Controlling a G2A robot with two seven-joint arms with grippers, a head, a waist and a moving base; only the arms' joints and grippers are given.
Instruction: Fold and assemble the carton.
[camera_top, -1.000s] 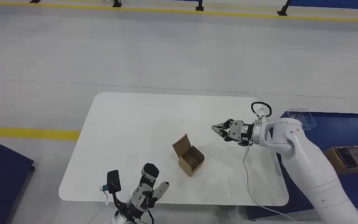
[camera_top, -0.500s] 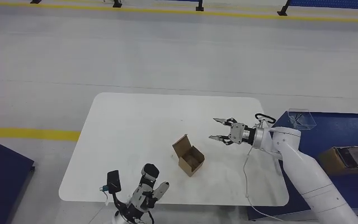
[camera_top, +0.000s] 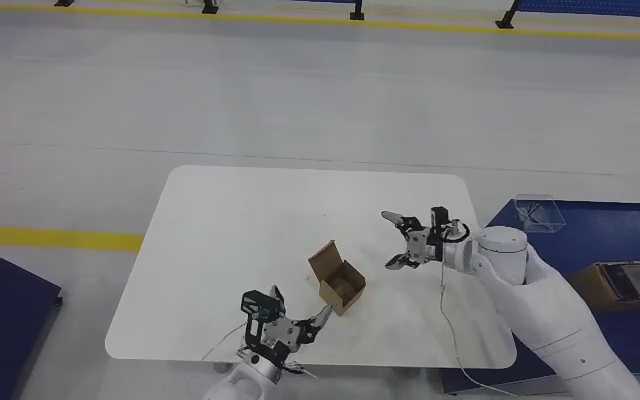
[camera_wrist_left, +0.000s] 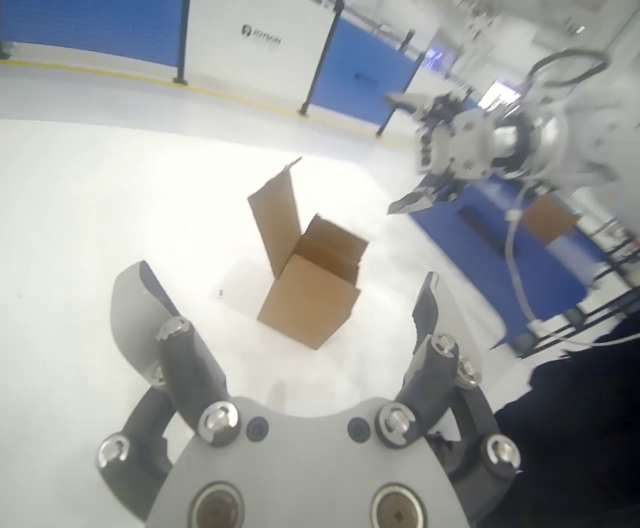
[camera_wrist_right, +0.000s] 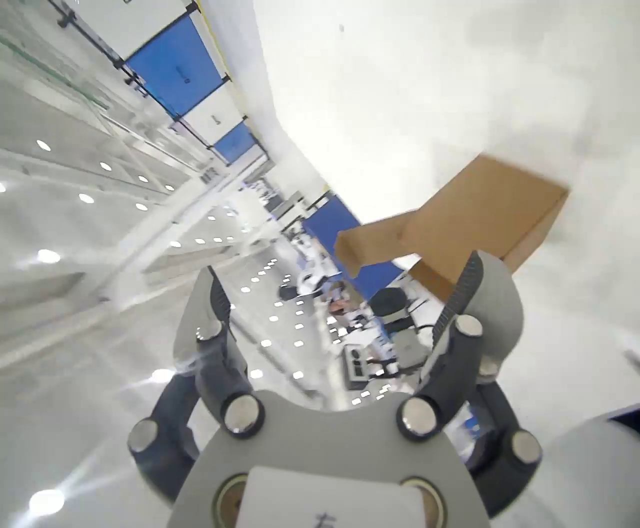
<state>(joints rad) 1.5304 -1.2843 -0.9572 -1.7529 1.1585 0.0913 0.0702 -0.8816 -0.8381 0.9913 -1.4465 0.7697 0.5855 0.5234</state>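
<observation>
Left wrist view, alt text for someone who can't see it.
An open brown carton stands on the white table with one flap raised, just beyond the open left gripper. The right gripper hangs open in the air farther off.

Bright ceiling lamps (camera_wrist_right: 44, 145) wash the white table (camera_wrist_left: 90, 200) with glare.

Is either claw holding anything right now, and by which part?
Nothing is held. The left gripper and the right gripper are both open and apart from the carton, which stands on the table.

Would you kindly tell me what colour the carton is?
The carton is plain brown, clearest in the left wrist view.
</observation>
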